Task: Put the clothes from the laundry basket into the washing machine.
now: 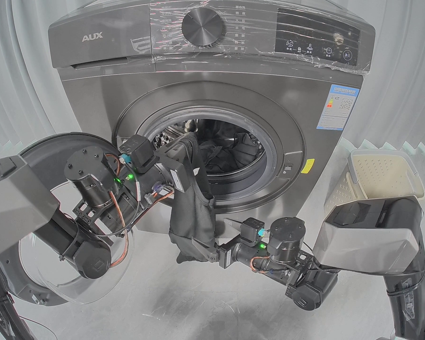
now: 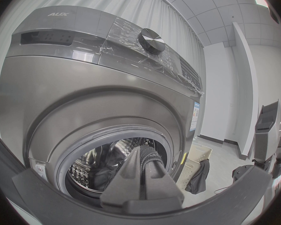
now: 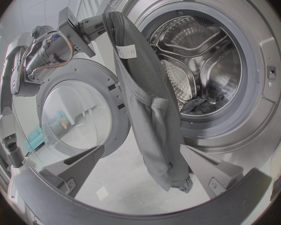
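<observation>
My left gripper [image 1: 186, 145] is shut on the top edge of a dark grey garment [image 1: 193, 208] at the left rim of the washing machine's [image 1: 250, 100] open drum. The garment [image 3: 153, 110] hangs down outside the opening, with a white tag near its top. In the left wrist view the left gripper [image 2: 143, 150] pinches a dark cloth fold in front of the drum. Low in front of the machine, my right gripper [image 1: 200, 251] stands open at the garment's lower end. Its fingers [image 3: 96, 153] straddle the hanging hem. More dark clothes [image 3: 203, 105] lie inside the drum.
The round door [image 1: 56, 166] is swung open to the left, behind my left arm. A beige laundry basket [image 1: 382, 175] stands on the floor right of the machine, and a dark garment [image 2: 199, 172] is draped over its side. Bare grey floor lies in front.
</observation>
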You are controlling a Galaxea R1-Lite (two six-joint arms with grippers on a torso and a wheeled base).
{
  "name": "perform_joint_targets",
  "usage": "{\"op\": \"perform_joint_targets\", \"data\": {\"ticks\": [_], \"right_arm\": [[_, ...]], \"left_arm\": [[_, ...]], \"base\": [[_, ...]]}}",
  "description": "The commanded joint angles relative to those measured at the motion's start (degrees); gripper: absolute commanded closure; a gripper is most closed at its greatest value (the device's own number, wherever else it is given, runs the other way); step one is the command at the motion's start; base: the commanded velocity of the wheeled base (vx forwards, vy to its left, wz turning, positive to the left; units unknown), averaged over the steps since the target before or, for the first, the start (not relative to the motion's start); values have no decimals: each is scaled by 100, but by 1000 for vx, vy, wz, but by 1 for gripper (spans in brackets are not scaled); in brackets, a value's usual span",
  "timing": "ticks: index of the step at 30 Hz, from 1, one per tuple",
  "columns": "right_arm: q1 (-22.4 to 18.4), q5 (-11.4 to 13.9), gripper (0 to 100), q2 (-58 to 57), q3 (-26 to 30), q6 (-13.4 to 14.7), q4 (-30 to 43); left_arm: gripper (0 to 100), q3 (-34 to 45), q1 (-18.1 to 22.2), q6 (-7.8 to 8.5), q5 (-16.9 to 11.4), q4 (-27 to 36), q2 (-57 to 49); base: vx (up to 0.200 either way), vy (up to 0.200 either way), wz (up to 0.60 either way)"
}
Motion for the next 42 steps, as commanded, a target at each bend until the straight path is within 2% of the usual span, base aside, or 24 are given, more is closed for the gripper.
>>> {"op": "perform_joint_targets", "data": {"ticks": [1, 14, 18, 25, 26, 33, 37, 42], "right_arm": [[-94, -5, 0, 391, -618, -60, 81], [-393, 21, 0, 1024, -1997, -113, 889], [-375, 56, 0, 1191, -2182, -113, 933], [-332, -23, 0, 1481, -2525, -113, 889], [-332, -23, 100, 1481, -2534, -113, 872], [-455, -23, 100, 1218, -2235, -104, 713], [-657, -23, 100, 761, -1751, -104, 564], [-885, -23, 100, 207, -1426, -104, 494]], "left_arm": [[100, -25, -88, -2, 0, 6, 6], [100, 72, -246, 24, -61, -47, -144], [100, 54, -317, 15, -52, -47, -223], [100, 81, -282, 6, -26, -47, -337], [100, 89, -273, 6, -17, -47, -337], [100, 327, -115, 15, 0, -38, -320], [100, 775, -9, 42, -88, -38, -267], [100, 1329, 96, 42, -228, -47, -205]], "base": [[0, 0, 0], [0, 0, 0], [0, 0, 0], [0, 0, 0], [0, 0, 0], [0, 0, 0], [0, 0, 0], [0, 0, 0]]}}
